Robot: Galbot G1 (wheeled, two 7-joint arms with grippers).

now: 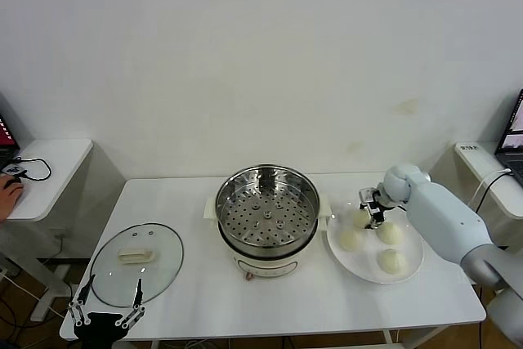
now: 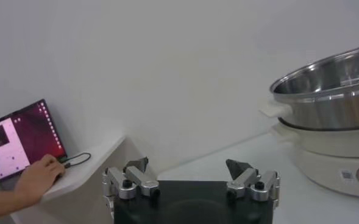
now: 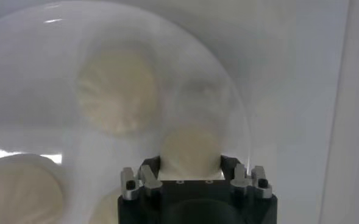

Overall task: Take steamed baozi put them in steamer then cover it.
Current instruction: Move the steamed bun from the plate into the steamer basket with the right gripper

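Observation:
The steel steamer [image 1: 267, 218] stands uncovered at the table's middle, its perforated tray bare; the left wrist view shows its side [image 2: 331, 91]. To its right a white plate [image 1: 372, 277] holds several cream baozi [image 1: 391, 233]. My right gripper [image 1: 368, 212] is down at the plate's far-left part, its fingers pressed against both sides of one baozi [image 3: 190, 149] that rests on the plate [image 3: 39, 122]. Another baozi [image 3: 117, 88] lies in front of it. The glass cover [image 1: 136, 263] lies flat at the table's front left. My left gripper [image 1: 106, 300] hangs open just in front of it, holding nothing [image 2: 188, 167].
A low side table [image 1: 49, 173] at the left carries a laptop [image 2: 21, 143] with a person's hand [image 2: 42, 176] at it. At the right stand another side table [image 1: 490, 169] and a laptop [image 1: 515, 132]. A white wall runs behind the table.

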